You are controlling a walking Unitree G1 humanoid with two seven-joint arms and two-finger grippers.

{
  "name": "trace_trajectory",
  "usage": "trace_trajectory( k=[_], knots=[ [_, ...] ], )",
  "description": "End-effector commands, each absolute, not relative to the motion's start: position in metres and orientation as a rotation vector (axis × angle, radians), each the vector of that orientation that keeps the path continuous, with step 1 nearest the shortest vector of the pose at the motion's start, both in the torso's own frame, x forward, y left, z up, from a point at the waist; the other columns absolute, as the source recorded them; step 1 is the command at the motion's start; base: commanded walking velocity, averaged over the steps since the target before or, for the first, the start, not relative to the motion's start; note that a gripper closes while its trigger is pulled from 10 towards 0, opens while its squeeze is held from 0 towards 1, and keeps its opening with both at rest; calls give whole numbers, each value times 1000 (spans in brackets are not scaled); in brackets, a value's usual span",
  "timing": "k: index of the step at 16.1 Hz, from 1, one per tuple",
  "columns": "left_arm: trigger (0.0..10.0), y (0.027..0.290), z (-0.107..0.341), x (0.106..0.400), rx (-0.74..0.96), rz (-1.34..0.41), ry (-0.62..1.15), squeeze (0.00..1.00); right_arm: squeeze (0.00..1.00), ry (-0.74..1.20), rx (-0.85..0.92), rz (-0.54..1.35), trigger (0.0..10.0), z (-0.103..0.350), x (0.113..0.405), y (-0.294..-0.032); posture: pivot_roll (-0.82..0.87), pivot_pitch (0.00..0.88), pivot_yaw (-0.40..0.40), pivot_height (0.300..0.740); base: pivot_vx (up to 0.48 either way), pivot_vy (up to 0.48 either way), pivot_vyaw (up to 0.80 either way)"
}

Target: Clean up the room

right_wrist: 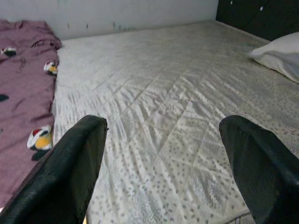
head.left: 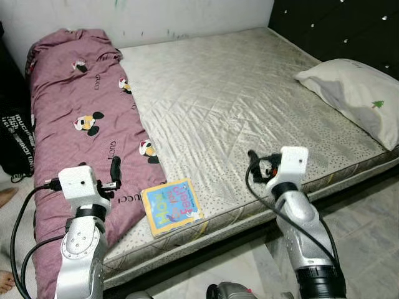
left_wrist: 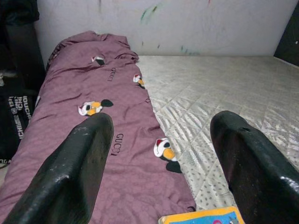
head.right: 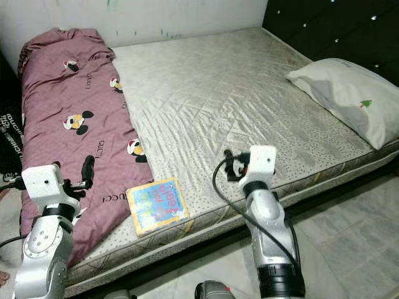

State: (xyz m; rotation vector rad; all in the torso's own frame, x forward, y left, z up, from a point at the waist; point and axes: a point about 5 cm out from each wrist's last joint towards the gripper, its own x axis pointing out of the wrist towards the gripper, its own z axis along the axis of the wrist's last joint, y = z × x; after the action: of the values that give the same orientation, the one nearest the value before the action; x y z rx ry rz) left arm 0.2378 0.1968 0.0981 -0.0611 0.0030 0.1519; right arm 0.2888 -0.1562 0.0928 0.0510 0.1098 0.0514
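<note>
Just right of left end effector point(head.left: 115, 169) lies book point(head.left: 171, 206)

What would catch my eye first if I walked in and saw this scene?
Probably the mauve cartoon-print blanket, bunched along the left side of the bare quilted mattress. Next, the bright children's book lying at the mattress's near edge, between the robot's open left gripper and open right gripper. A white pillow sits at the far right.

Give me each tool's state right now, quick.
Left tool: open, holding nothing, above the purple blanket near the book.
Right tool: open, holding nothing, over the bare mattress.
</note>
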Motion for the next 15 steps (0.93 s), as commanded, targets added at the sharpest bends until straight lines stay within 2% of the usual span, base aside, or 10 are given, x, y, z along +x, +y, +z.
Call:
trace_trajectory(
  k=[1, 11, 15],
  knots=[
    [10000, 196, 96, 237, -63, 138, 13, 0, 0, 71, 38, 62, 10000, 101, 290, -155, -22, 40, -15, 740, 0, 0, 0],
    [10000, 194, 95, 237, -44, 113, 13, 0, 0, 77, 39, 79, 10000, 99, 287, -153, -20, 32, -16, 740, 0, 0, 0],
    [10000, 193, 95, 238, -37, 112, 10, 0, 0, 81, 39, 94, 10000, 99, 288, -152, -20, 32, -19, 711, 0, 0, 0]
  ],
)
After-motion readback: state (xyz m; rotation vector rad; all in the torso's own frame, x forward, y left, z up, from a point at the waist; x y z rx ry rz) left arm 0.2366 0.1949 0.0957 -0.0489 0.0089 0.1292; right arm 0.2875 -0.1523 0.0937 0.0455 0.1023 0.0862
